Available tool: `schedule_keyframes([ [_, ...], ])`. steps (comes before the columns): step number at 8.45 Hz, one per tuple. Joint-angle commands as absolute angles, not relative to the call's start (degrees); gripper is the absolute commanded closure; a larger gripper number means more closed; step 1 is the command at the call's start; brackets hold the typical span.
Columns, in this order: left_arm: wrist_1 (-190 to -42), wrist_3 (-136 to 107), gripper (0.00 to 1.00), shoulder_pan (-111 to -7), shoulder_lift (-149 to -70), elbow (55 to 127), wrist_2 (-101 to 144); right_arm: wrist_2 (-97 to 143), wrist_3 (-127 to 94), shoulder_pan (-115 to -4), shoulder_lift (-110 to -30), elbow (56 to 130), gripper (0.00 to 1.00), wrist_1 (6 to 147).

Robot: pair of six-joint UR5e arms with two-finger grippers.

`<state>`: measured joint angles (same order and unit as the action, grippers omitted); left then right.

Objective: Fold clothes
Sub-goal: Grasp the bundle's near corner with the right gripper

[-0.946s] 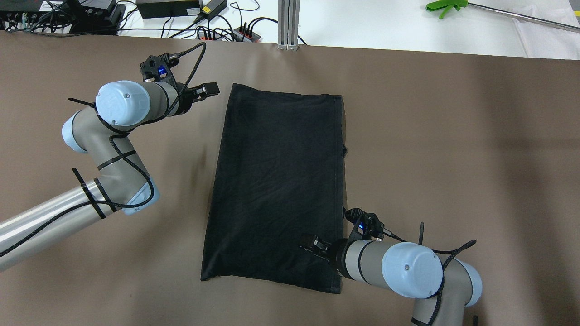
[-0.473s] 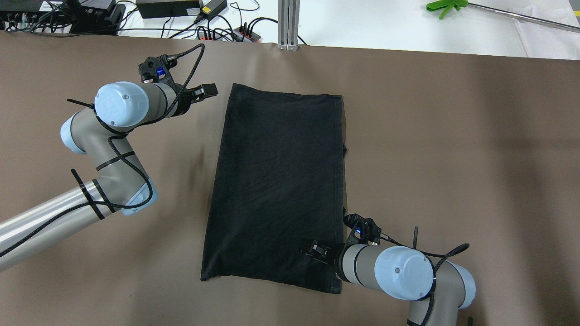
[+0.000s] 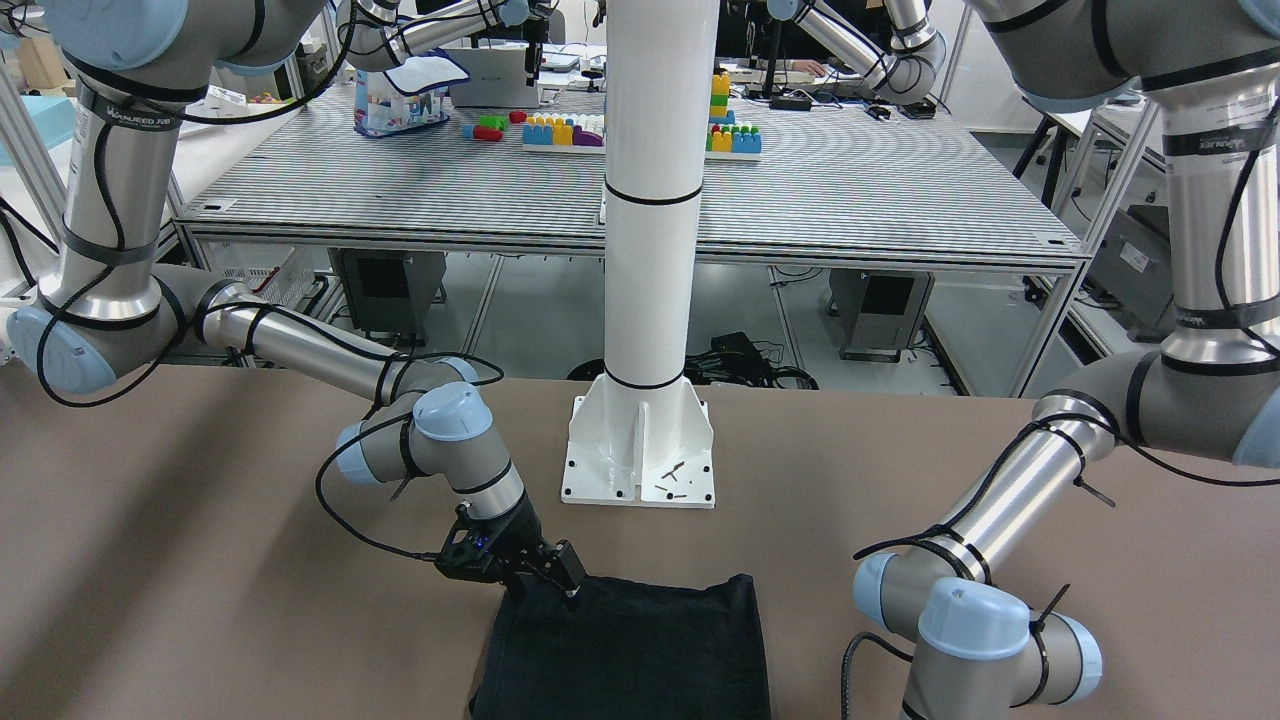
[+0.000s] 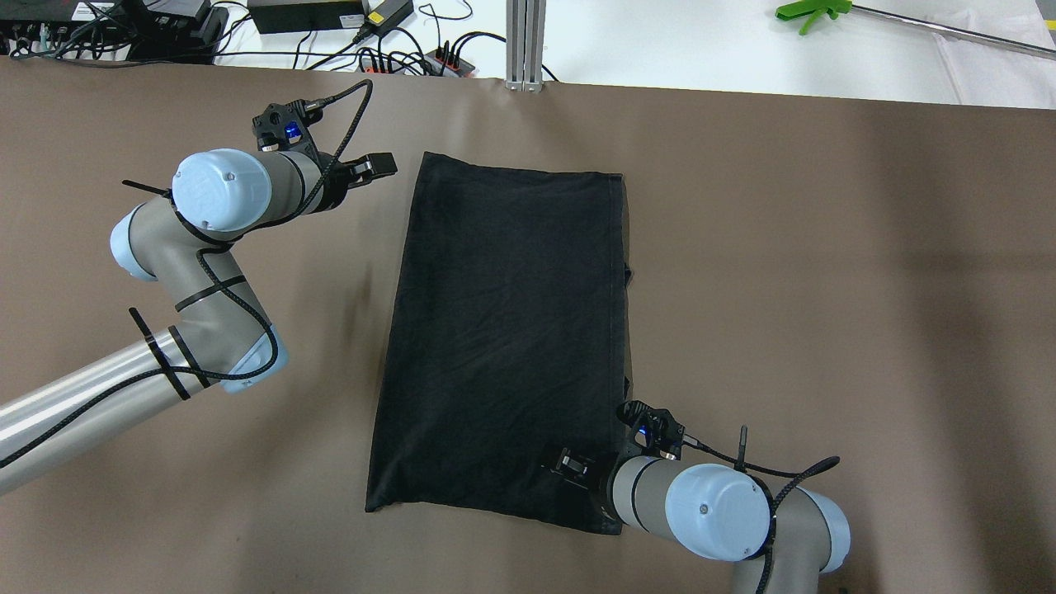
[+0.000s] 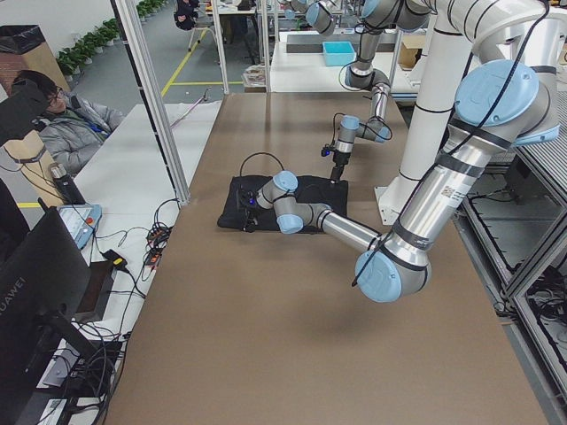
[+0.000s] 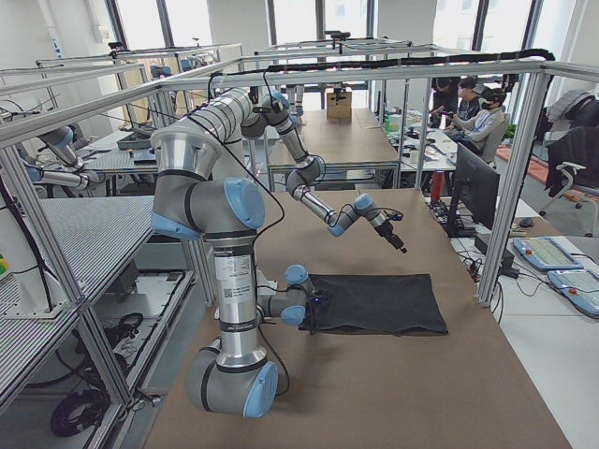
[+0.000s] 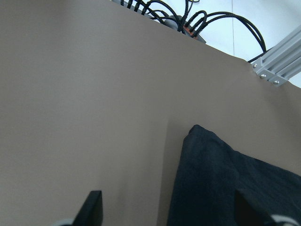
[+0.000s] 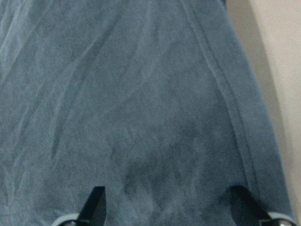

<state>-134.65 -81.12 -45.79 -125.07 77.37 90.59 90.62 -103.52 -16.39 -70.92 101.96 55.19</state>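
Note:
The clothes are one black, roughly rectangular cloth [image 4: 503, 330] lying flat on the brown table, also seen in the front view [image 3: 630, 650]. My left gripper [image 4: 375, 167] hovers open just left of the cloth's far-left corner. In its wrist view that corner [image 7: 200, 134] lies ahead, between the spread fingers [image 7: 94, 207]. My right gripper [image 4: 569, 464] is open low over the cloth's near-right corner area. Its wrist view is filled with fabric and the hemmed right edge [image 8: 235, 122], with nothing between the fingers [image 8: 96, 202].
The white pillar's base plate [image 3: 640, 450] is bolted to the table behind the cloth's near edge. Cables and power bricks [image 4: 396, 49] and an aluminium post [image 4: 525, 41] lie past the far edge. Bare brown table [image 4: 825, 272] spreads on both sides.
My right gripper has slid a little toward the table's near edge over the cloth's corner. The left arm has barely shifted. The cloth has not moved.

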Motion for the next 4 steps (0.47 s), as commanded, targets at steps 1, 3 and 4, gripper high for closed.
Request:
schedule_keyframes([
  [1, -134.6, -81.1, 0.0, -45.9, -125.2, 77.3, 90.6, 90.3, -103.5, -16.3, -69.0, 100.3, 0.06, 55.3],
  [3, -134.6, -81.1, 0.0, -45.9, -125.2, 77.3, 90.6, 88.9, -103.4, -16.3, -66.5, 97.1, 0.08, 55.2],
  [4, -134.6, -81.0, 0.0, -45.8, -125.2, 77.3, 90.6, 88.9, -103.7, -16.3, -66.2, 97.2, 0.33, 54.9],
])
